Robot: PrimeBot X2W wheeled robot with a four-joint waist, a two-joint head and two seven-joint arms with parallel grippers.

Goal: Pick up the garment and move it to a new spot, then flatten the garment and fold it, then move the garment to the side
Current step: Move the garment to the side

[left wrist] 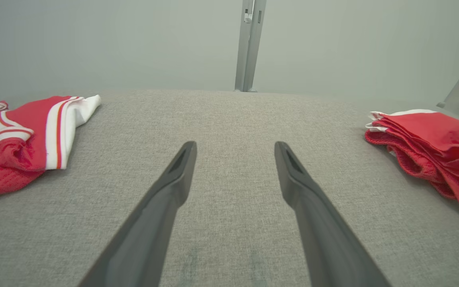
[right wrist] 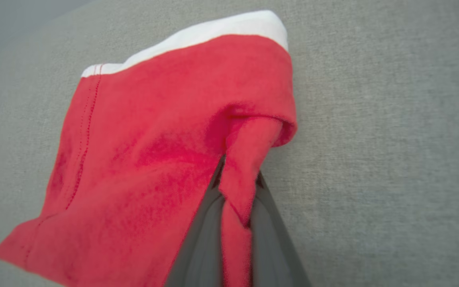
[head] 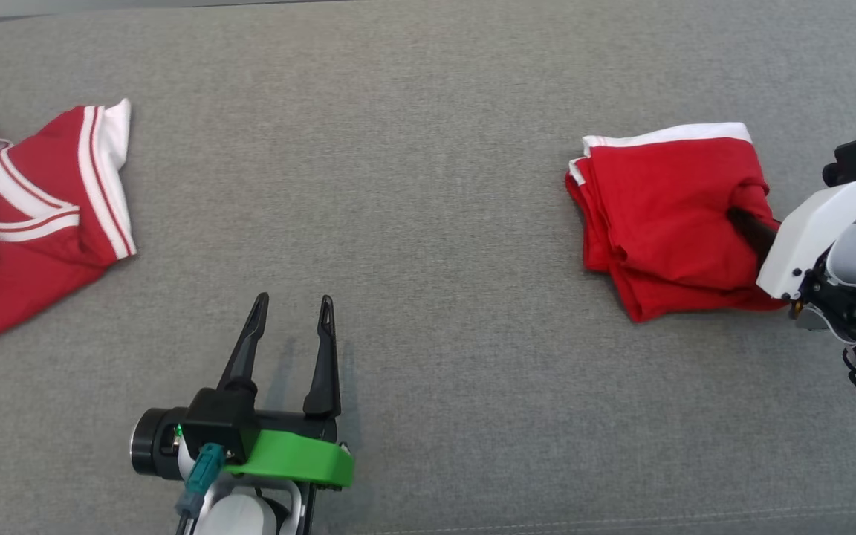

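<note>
The folded red cloth garment with a white edge lies on the right side of the grey fabric surface. The right gripper pinches a fold of it tight. The left gripper has its fingers wide apart. A red and white striped shirt lies far left.

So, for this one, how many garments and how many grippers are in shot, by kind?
Garments: 2, the folded red garment and the red-and-white garment.
Grippers: 2, the left gripper, open, and the right gripper, pinching a fold of the folded red garment.
Total: 4.
</note>
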